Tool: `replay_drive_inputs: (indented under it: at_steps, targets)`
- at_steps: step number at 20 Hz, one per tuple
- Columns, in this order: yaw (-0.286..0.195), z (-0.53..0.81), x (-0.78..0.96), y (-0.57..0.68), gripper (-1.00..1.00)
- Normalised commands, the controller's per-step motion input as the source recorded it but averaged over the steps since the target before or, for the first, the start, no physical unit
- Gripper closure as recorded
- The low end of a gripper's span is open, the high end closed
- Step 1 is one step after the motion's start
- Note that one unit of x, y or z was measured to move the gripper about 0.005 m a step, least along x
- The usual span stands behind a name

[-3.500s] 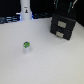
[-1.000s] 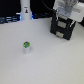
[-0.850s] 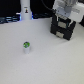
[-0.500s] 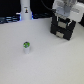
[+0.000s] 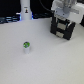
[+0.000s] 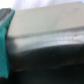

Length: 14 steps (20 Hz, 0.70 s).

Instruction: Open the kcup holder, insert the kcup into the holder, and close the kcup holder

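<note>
White counter (image 5: 45, 62) stretches across most of the scene, and the kcup (image 5: 26, 47) stands on it by itself toward the exterior view's left, a tiny whitish cup with a green top, upright and well apart from everything else. Over at the exterior view's upper right sits the kcup holder (image 5: 63, 31), a black boxy unit with stacked drawer-like fronts, and the pale robot arm (image 5: 62, 7) hangs right over it, so close that its lower end overlaps the top of the box. From where I stand the gripper (image 5: 63, 18) is down at the top front of the holder, with whitish fingers reaching onto the black face, but I cannot tell how wide its jaws are or whether they have hold of anything; the picture is too blurred there. A white upright post (image 5: 25, 10) rises at the back, near the exterior view's upper left, against a dark background. The wrist view is a blur of grey and black surfaces with a teal patch (image 6: 5, 47) along one edge; nothing in it can be made out clearly.
</note>
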Motion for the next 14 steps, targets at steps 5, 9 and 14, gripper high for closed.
replay_drive_inputs:
  at_steps: [5,9,14]
  targets:
    - [-0.055,0.19,0.97,-0.28,1.00]
    - [-0.061,0.21,0.96,-0.28,1.00]
    - [-0.058,0.20,0.96,-0.29,1.00]
